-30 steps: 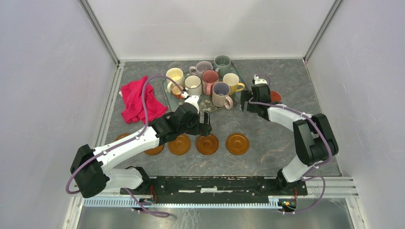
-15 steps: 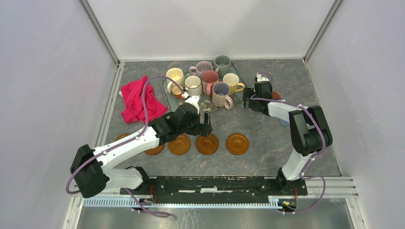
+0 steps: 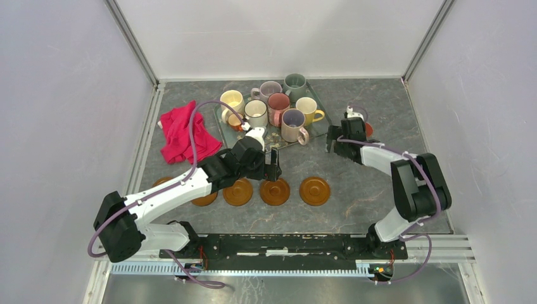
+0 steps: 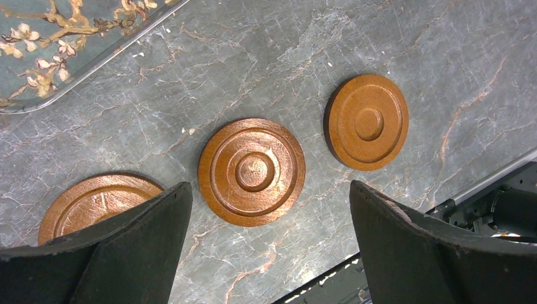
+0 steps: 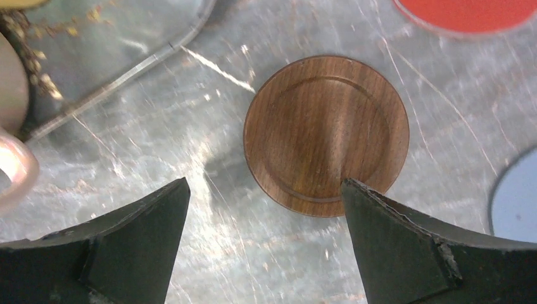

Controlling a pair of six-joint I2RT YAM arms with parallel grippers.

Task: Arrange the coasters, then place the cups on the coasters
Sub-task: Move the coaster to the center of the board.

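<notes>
Several orange-brown coasters (image 3: 275, 191) lie in a row near the front of the table. My left gripper (image 3: 273, 166) hovers open above them, and the left wrist view shows three coasters (image 4: 252, 171) below the empty fingers of that gripper (image 4: 269, 187). Several cups (image 3: 277, 104) stand on the floral tray (image 3: 321, 126). My right gripper (image 3: 341, 137) is open just right of the tray. Its wrist view has a dark brown coaster (image 5: 326, 135) ahead of the gripper (image 5: 265, 182), the right finger overlapping its edge. A red coaster (image 5: 468, 12) and a grey-blue coaster (image 5: 516, 196) lie beside it.
A red cloth (image 3: 183, 133) is bunched left of the tray. The tray's clear rim (image 5: 126, 69) and a mauve cup with a pink handle (image 5: 12, 171) sit close to the right gripper's left finger. Metal rails border the table.
The right gripper has shifted a little rightward and nearer along the tray's right side, still open. The left arm and the coasters have not moved.
</notes>
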